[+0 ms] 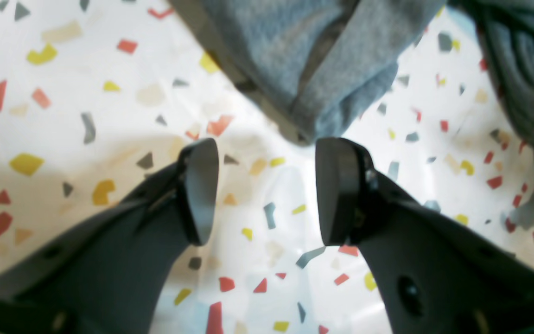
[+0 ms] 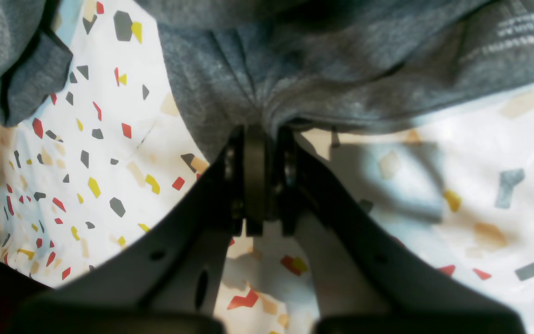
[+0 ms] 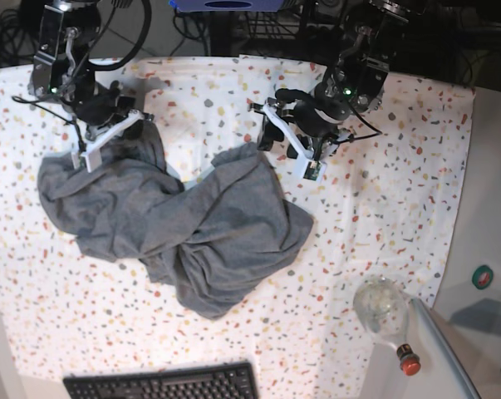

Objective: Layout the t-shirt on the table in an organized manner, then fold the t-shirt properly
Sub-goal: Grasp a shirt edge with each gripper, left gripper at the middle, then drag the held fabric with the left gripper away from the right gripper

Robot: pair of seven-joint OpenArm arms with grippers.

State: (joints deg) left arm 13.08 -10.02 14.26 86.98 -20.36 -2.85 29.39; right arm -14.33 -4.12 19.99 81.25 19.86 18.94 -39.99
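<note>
The grey t-shirt (image 3: 192,224) lies crumpled in a twisted heap on the speckled table (image 3: 383,191), left of centre. My left gripper (image 1: 267,185) is open with nothing between its jaws. A folded edge of the t-shirt (image 1: 304,60) lies just beyond its fingertips. In the base view this left gripper (image 3: 283,141) hovers at the shirt's upper right edge. My right gripper (image 2: 260,139) is shut on a bunched fold of the t-shirt (image 2: 341,69), whose pale printed tag mark shows at upper right. In the base view the right gripper (image 3: 84,154) holds the shirt's upper left corner.
A clear bottle (image 3: 383,312) with a red cap lies near the table's front right corner. A black keyboard (image 3: 163,384) sits at the front edge. The plain grey side surface (image 3: 491,224) runs along the right, and cables lie behind the table.
</note>
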